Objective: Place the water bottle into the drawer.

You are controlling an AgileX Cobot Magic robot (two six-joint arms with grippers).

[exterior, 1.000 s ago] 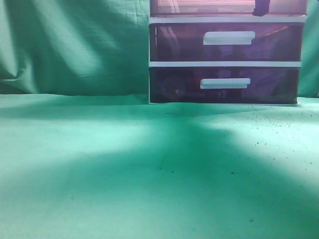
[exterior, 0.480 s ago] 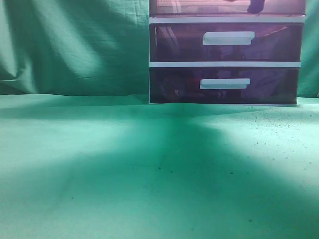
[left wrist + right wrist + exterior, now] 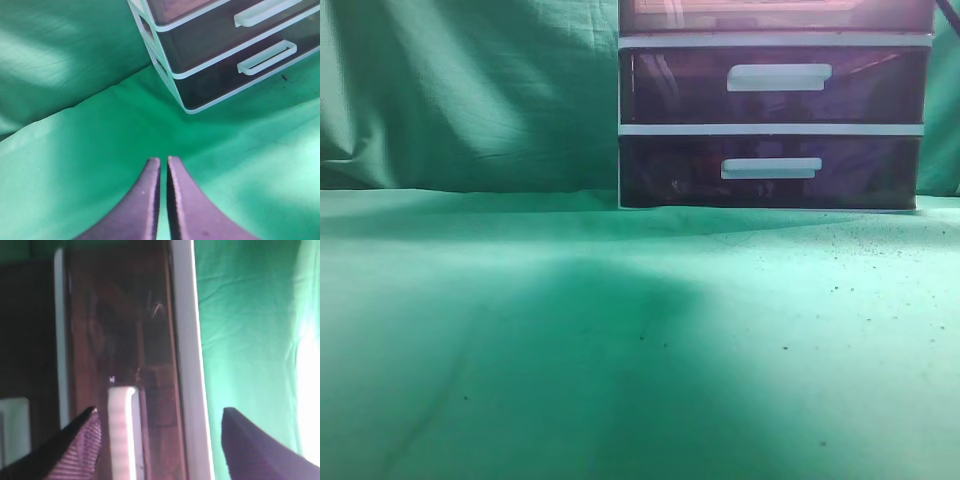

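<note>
No water bottle shows in any view. The drawer (image 3: 775,14), pale pinkish and translucent, is cut off by the top edge of the exterior view, above two darker purple drawers. My left gripper (image 3: 163,162) is shut and empty above the green cloth, left of the unit. My right gripper (image 3: 159,411) is open and empty, close to a translucent brownish drawer front with a white bar handle (image 3: 122,432) between its fingers. I cannot tell which drawer that is. In the exterior view only a dark sliver of the right arm (image 3: 950,10) shows.
The white-framed drawer unit (image 3: 772,129) stands at the back right on a green cloth (image 3: 620,350), with a green backdrop (image 3: 470,90) behind it. In the left wrist view the two darker drawers (image 3: 235,55) with white handles show at the top right.
The dark right gripper left the top drawer's front and moved right, almost out of the exterior view. The shadow on the cloth shrank and shifted left.
</note>
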